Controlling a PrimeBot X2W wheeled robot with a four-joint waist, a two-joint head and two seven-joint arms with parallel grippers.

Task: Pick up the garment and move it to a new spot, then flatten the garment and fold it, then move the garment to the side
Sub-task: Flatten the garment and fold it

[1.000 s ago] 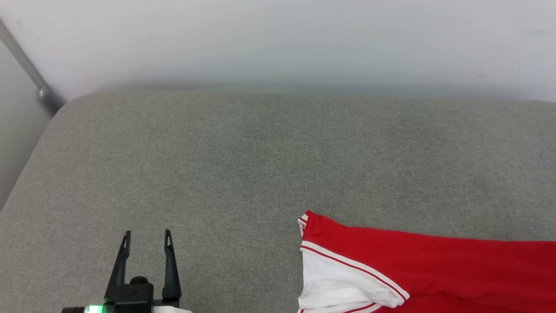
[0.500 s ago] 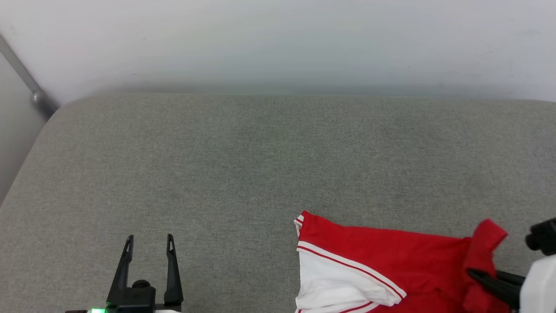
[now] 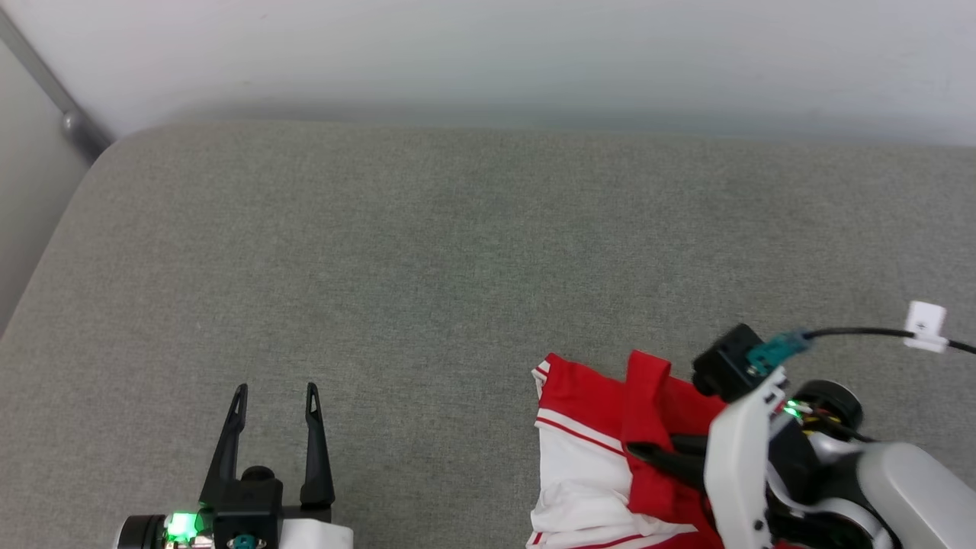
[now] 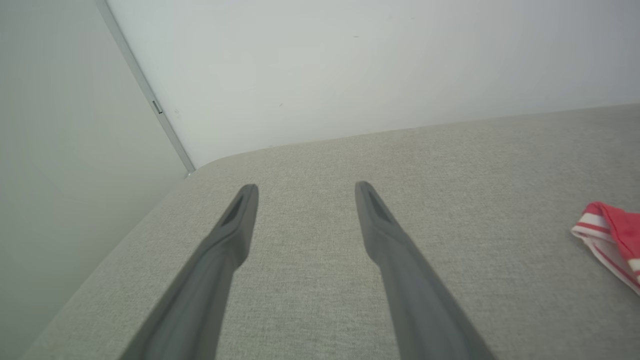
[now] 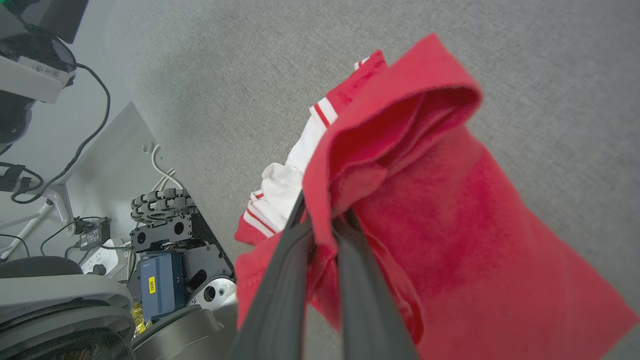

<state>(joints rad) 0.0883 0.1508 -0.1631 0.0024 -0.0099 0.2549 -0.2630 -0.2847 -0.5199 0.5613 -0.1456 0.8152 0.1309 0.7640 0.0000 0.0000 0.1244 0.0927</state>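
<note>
**Desk:** Where is the garment [image 3: 587, 396]?

**Photographer:** Near the front edge of the grey upholstered surface [image 3: 457, 252], right of its middle. The white sleeve [image 3: 579, 473], edged in red-and-white stripes, lies on the fabric at the garment's left end. A red fold rises above the rest of the cloth.

**Desk:** What holds that fold up?

**Photographer:** The right gripper [image 3: 640, 451]. Its two dark fingers are clamped on the red cloth. In the right wrist view the fold drapes over the fingertips and hides them, and more red cloth hangs down around the fingers.

**Desk:** And the other arm?

**Photographer:** The left gripper [image 3: 276, 389] sits by the same front edge, toward the left corner, well apart from the garment. Its fingers are spread, with nothing between them but grey surface. From its wrist camera, only the striped sleeve trim shows, at the right.

**Desk:** Anything behind?

**Photographer:** A pale wall [image 3: 488, 53] runs along the far edge. A black cable with a white tag [image 3: 925, 324] trails from the right wrist.
</note>
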